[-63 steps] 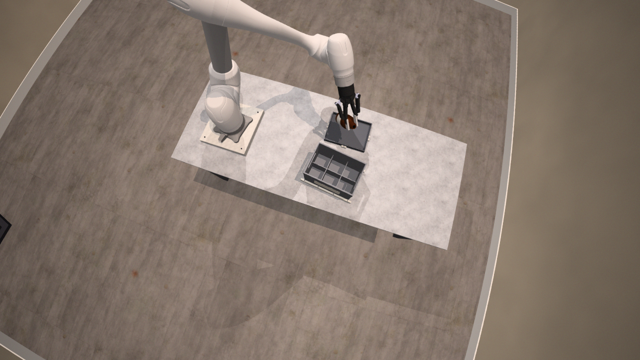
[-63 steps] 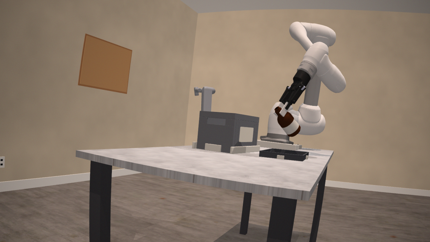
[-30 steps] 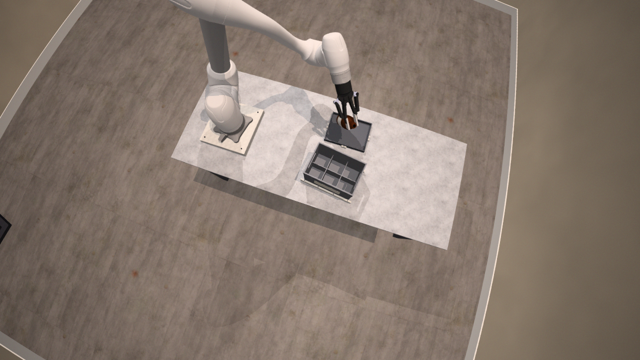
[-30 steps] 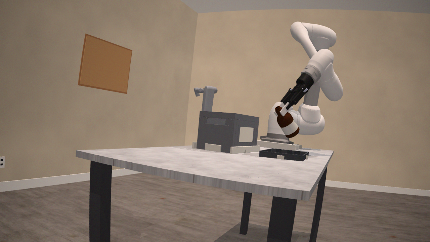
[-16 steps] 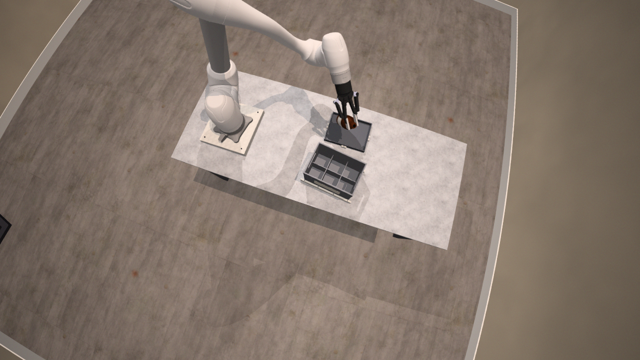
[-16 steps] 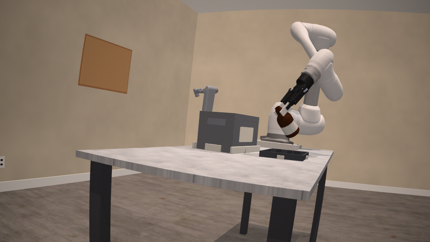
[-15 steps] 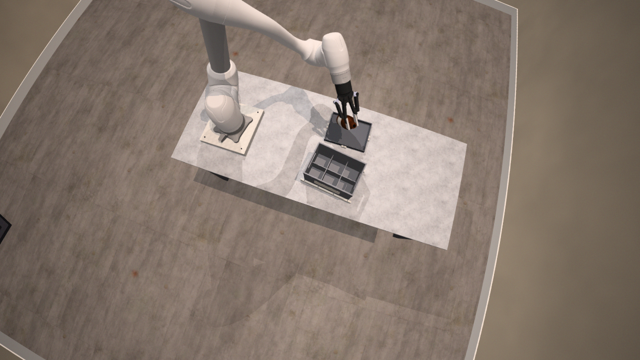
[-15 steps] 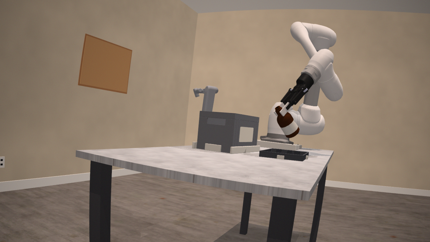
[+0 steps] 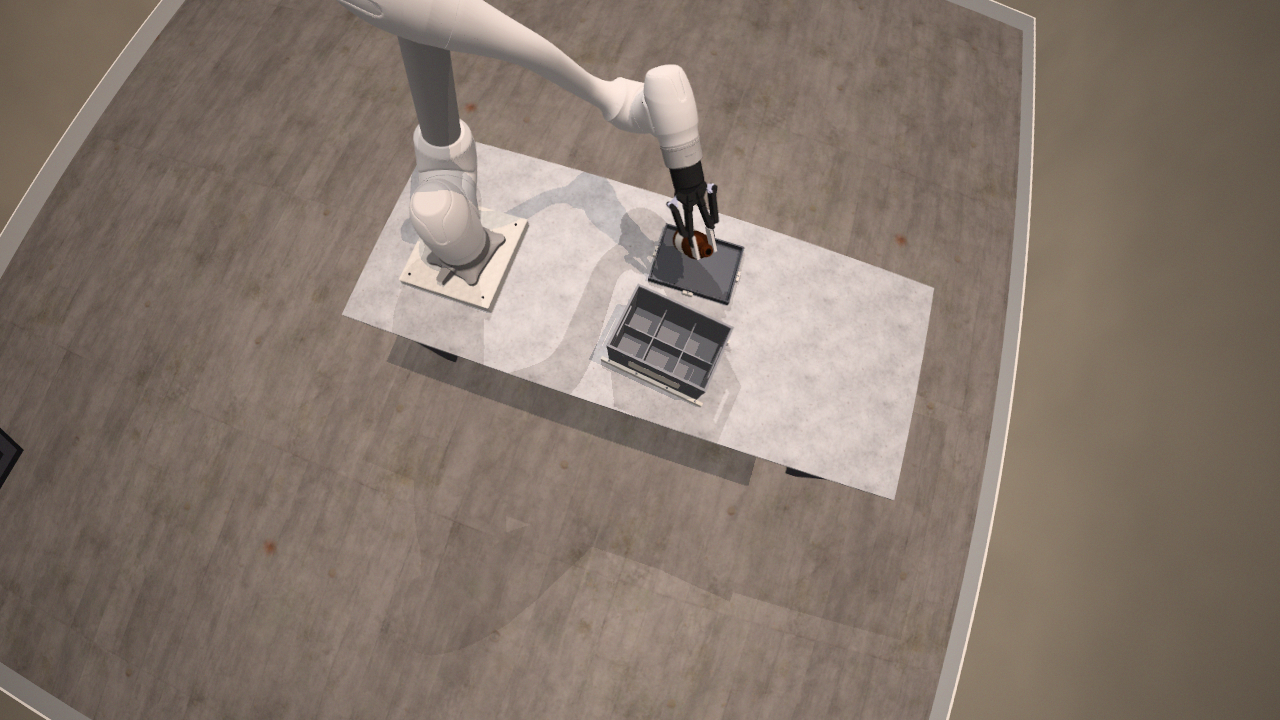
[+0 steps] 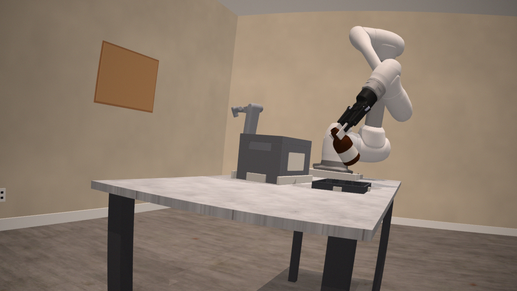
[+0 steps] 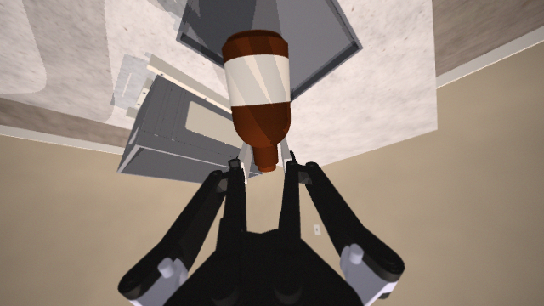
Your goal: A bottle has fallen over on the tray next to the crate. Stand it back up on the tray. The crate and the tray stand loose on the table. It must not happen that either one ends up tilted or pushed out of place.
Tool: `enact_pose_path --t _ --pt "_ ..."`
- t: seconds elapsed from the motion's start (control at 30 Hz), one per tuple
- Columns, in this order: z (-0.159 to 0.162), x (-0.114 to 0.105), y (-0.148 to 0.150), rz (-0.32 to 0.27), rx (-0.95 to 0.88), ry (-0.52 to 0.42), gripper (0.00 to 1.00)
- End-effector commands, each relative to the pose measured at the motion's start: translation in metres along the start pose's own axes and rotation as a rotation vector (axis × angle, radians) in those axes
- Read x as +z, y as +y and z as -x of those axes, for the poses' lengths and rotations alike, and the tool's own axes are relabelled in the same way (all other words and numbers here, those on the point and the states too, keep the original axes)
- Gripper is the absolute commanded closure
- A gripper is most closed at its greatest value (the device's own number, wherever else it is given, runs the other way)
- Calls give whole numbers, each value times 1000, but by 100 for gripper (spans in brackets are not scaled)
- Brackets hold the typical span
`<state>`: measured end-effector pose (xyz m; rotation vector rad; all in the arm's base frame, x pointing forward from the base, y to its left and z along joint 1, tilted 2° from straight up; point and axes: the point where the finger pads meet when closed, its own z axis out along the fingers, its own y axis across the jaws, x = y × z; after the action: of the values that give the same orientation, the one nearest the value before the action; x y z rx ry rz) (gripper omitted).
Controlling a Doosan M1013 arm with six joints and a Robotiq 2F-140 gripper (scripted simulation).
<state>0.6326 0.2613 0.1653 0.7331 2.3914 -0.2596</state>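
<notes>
My gripper (image 11: 265,146) is shut on the neck of a brown bottle (image 11: 257,93) with a white label. It holds the bottle in the air, tilted, base pointing down and away, above the dark shallow tray (image 10: 341,185). In the side view the bottle (image 10: 345,146) hangs well clear of the tray, with the gripper (image 10: 339,131) at its neck. From above, the gripper (image 9: 696,234) and the bottle (image 9: 697,244) are over the tray's (image 9: 696,265) far edge, near its middle.
A dark grey crate (image 9: 667,344) with several compartments stands beside the tray toward the table's front edge; it also shows in the side view (image 10: 272,157). The arm's base plate (image 9: 463,259) is at the table's left end.
</notes>
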Motion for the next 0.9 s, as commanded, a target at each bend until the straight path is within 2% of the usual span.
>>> enact_pose_path --t 0.0,0.4,0.87 --pt "-3 2 -1 1 -6 -1 90" --pt "-3 3 -1 -3 -6 -18 90" --pt "-5 4 -3 -9 -7 -98 90"
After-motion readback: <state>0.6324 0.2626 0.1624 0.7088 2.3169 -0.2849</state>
